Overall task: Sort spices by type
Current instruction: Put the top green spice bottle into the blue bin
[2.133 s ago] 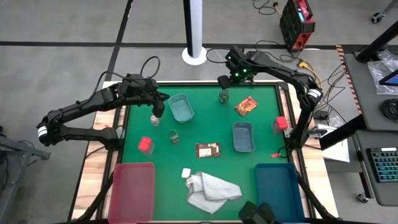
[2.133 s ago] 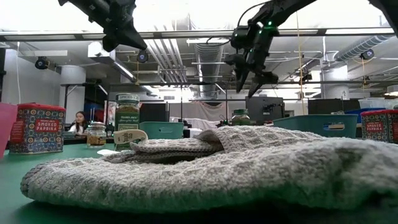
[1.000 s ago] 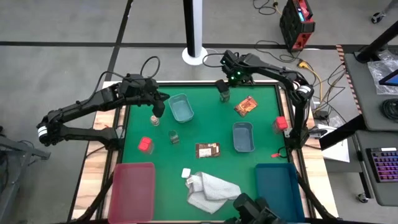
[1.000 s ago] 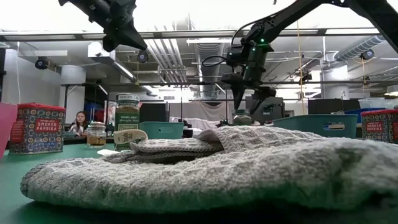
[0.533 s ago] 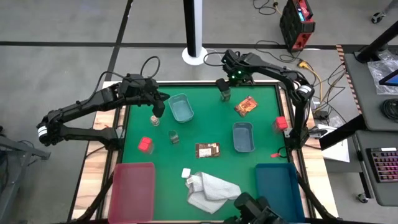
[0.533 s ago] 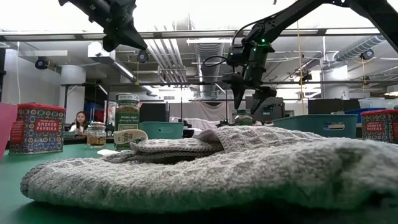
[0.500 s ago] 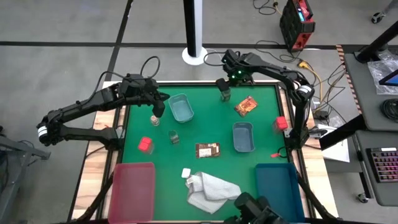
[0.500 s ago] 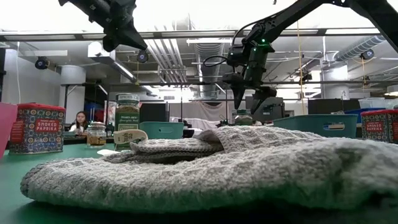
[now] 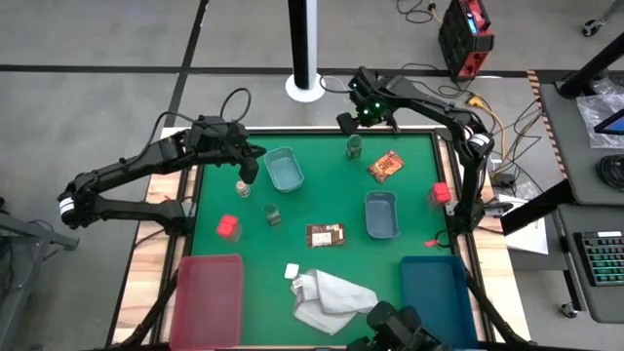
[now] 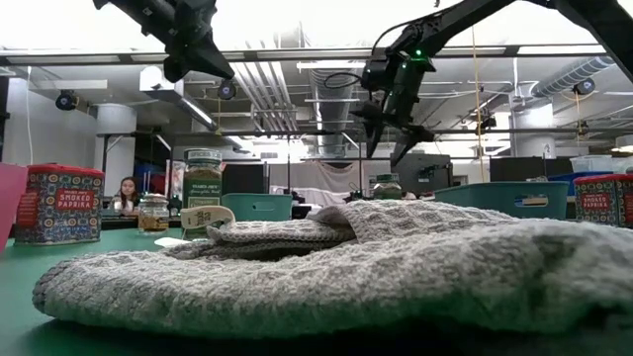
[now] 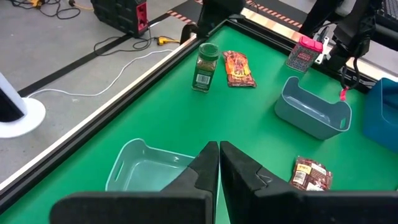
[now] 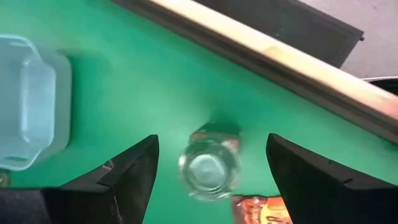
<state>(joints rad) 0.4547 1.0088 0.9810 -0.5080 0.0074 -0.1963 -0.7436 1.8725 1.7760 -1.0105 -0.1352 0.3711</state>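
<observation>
Green jar [image 9: 353,147], upright at the table's [image 9: 322,200] far edge, beside the orange packet [image 9: 385,166]. The right gripper [image 9: 357,121] hangs above it, fingers spread wide, empty. A good grasp likely needs the jar centred between the fingers before a straight descent. The left gripper [image 9: 250,168], fingers together, waits beside a pale tray [image 9: 284,168].

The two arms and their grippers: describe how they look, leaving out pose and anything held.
Both arms are dark, nearly black, built of slim jointed links with black cables looping alongside. The left arm has a white band near its base; the right arm has one at its elbow. A small green light glows above the right gripper. Each gripper has two flat, dark, tapering fingers; the left gripper looks the same.
</observation>
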